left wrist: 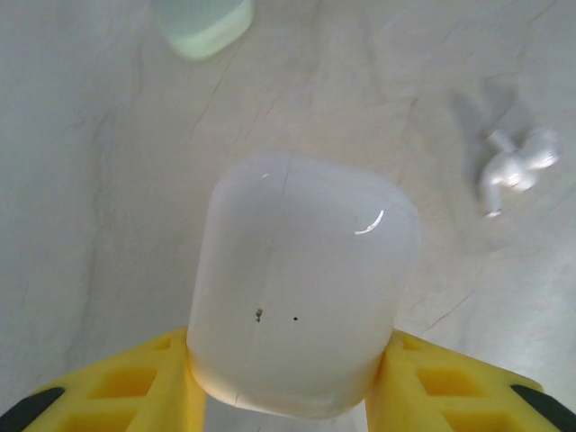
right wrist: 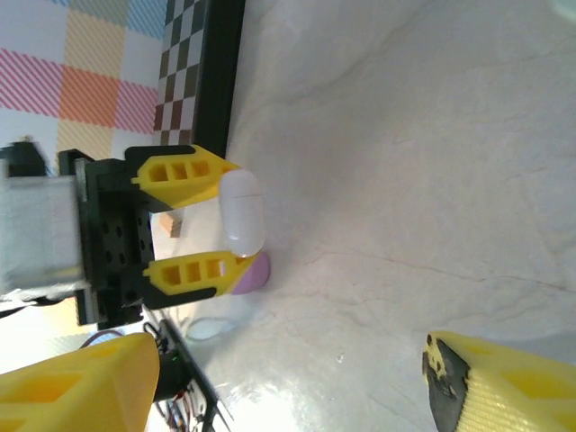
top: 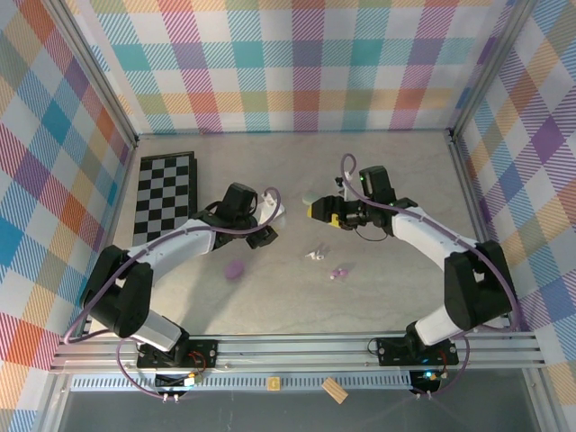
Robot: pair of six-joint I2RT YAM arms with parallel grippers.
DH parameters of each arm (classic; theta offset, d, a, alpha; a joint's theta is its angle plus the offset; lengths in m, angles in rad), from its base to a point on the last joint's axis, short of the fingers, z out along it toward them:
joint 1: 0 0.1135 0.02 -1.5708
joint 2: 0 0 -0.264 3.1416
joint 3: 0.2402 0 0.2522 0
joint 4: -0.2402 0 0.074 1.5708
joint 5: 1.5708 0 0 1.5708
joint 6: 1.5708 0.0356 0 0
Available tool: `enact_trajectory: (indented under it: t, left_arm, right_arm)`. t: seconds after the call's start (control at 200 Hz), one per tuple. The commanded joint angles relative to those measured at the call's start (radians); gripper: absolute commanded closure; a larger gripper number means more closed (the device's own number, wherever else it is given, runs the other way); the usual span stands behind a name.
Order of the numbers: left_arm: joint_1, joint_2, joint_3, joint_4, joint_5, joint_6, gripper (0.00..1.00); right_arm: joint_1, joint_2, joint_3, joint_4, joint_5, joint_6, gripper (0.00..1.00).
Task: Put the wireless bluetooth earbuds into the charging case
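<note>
Bright, soft light washes out the pale counter, a glare streak marks the charging case, and the earbuds look blurred.

The left arm's yellow fingers clamp a white pebble-shaped plastic case; a lilac rounded object lies just beside it on the pale marbled surface.

One white case, two tinted cases, two earbud clusters.

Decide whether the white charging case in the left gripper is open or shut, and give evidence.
Shut. The white charging case is one smooth closed pebble between the left gripper's yellow fingers; no raised lid shows.
</note>
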Motion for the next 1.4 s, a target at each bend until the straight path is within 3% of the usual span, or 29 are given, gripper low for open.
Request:
enact_trajectory:
  t: [0.0, 0.47, 0.88, 0.955, 1.025, 1.2, 1.395]
  left_arm:
    - [-0.02, -0.056, -0.022, 0.069, 0.097, 0.001, 0.57]
    - [-0.055, -0.075, -0.012, 0.064, 0.107, 0.002, 0.57]
    - [-0.061, -0.071, -0.005, 0.069, 0.101, -0.01, 0.57]
    - [-0.061, -0.073, -0.008, 0.08, 0.101, -0.024, 0.56]
    - [-0.061, -0.079, -0.016, 0.096, 0.103, -0.042, 0.5]
    - [-0.061, -0.151, -0.082, 0.225, 0.132, -0.146, 0.23]
    - [0.0, -0.265, -0.208, 0.507, 0.278, -0.376, 0.13]
  right_arm:
    - [0.017, 0.028, 0.054, 0.037, -0.096, 0.034, 0.25]
    - [0.126, 0.159, 0.175, 0.012, -0.114, 0.139, 0.35]
    - [0.137, 0.184, 0.183, -0.025, -0.101, 0.111, 0.73]
    - [0.137, 0.169, 0.169, -0.012, -0.096, 0.102, 0.76]
    - [0.136, 0.148, 0.16, -0.006, -0.082, 0.081, 0.77]
    - [0.113, 0.06, 0.122, 0.01, -0.008, -0.011, 0.77]
    - [0.052, -0.117, 0.009, 0.152, -0.005, -0.105, 0.77]
